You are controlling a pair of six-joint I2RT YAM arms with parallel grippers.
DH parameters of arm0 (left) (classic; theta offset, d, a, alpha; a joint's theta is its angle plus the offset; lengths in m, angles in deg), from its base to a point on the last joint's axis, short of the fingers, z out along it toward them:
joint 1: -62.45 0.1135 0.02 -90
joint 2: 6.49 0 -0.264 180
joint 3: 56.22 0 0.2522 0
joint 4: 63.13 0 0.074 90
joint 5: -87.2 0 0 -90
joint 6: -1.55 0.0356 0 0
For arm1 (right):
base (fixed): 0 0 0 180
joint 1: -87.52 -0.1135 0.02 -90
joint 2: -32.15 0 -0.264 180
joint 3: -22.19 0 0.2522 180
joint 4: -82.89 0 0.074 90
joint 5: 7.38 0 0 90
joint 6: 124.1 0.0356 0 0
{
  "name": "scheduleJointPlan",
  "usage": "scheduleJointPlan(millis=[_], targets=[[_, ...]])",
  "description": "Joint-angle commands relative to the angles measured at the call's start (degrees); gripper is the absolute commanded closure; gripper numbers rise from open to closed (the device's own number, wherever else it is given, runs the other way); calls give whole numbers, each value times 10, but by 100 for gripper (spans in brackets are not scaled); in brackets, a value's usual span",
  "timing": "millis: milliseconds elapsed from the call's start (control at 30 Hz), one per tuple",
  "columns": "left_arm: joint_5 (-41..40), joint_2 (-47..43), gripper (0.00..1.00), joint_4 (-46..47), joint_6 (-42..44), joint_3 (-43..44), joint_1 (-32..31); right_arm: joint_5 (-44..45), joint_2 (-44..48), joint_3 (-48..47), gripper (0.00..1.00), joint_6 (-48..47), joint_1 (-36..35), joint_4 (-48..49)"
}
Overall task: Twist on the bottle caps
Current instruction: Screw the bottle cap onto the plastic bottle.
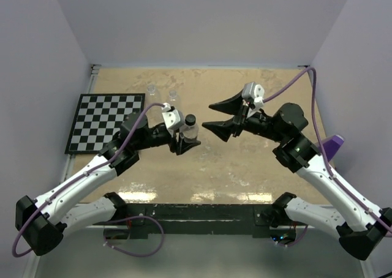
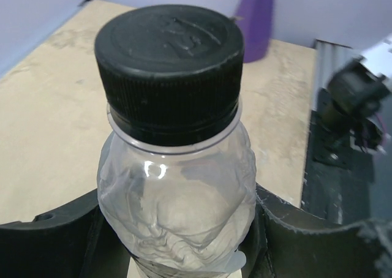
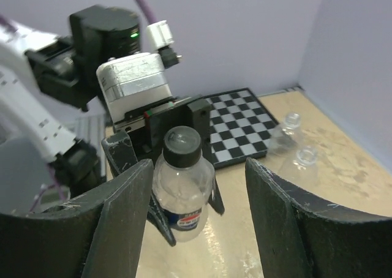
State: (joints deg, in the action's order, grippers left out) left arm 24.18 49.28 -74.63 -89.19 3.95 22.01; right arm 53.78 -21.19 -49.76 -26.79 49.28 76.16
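Bottle [image 2: 177, 217], thin and crushable, sits clamped in the left gripper [image 1: 187, 142]; right gripper [image 1: 208, 117], spread wide, suits the ribbed cap [image 2: 169, 63].

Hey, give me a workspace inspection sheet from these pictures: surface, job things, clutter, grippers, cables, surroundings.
Surface: tan tabletop, mottled.
Job's things: capped bottle wearing the black cap; two uncapped bottles at the far side; loose caps, nothing seen.
Clutter: checkerboard mat on the left; purple object at the right edge.
Grippers: left gripper shut on the capped bottle; right gripper open, empty.
Cables: purple cables along both arms.
Surroundings: plain pale walls.
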Motion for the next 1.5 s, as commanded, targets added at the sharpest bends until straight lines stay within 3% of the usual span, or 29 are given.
scheduleJointPlan(millis=[0,433,1167,1467], targets=[[166,17,100,-2,56,39,5,-161,-27,-34,35,-63,0,-4],[231,55,100,-19,81,75,5,-255,-58,-61,43,-94,0,-4],[241,67,100,-60,102,100,-1,-276,-86,-87,59,-81,-1,-4],[238,69,100,-64,102,106,-3,-281,-92,-83,57,-86,-1,-16]])
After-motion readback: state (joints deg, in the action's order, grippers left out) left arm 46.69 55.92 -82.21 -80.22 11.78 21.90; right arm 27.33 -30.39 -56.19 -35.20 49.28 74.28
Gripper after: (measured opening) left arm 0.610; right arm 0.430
